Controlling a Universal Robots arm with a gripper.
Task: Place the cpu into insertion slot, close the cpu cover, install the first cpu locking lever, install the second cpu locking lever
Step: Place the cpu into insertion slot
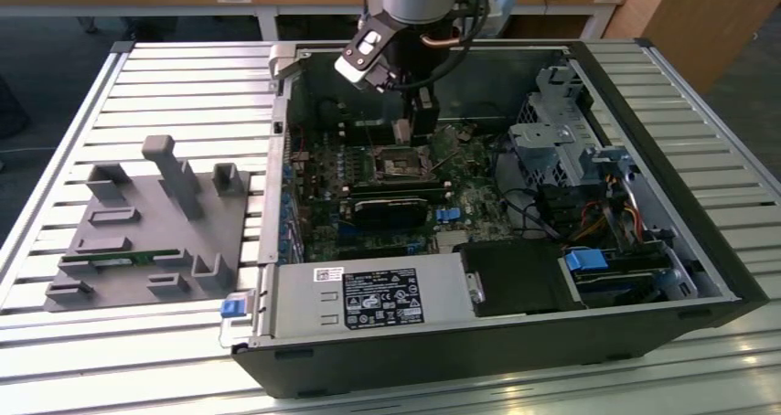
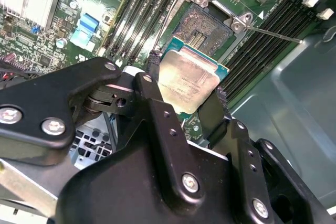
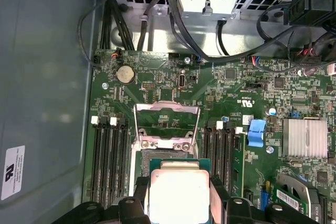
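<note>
Black fingers (image 2: 157, 103) of the gripper (image 2: 187, 77) grip the cpu (image 2: 193, 72) by two opposite edges. The chip is level with its metal top facing up, and its green underside rim shows at the edges.

Step in hand: the first, placing the cpu. Judged as not yet seated. In both wrist views the chip sits just beside the slot (image 2: 207, 27) and overlaps its near edge. Its height above the slot cannot be told. In the exterior view the gripper (image 1: 422, 127) hangs inside the case (image 1: 683, 250), over the slot (image 1: 401, 164).

The placement calls for the chip to be square to the slot, level, centred within the rim and set in without side load. The contacts look fine and easily bent.

Materials and shapes:
- cpu: a dull silver-grey plate, flat and square with rounded corners.
- slot: a dark, finely grained square bed with a bright steel rim.
- cover (image 3: 167, 121): a thin stamped steel frame with a square window. It is swung open, well clear of the slot bed.
- lever (image 2: 273, 34): a thin steel rod, lying free and angled away from the slot.
- board (image 3: 220, 85): a green laminate, densely populated.
- memory slots (image 3: 110, 150): long black plastic channels that flank the slot on both sides.
</note>
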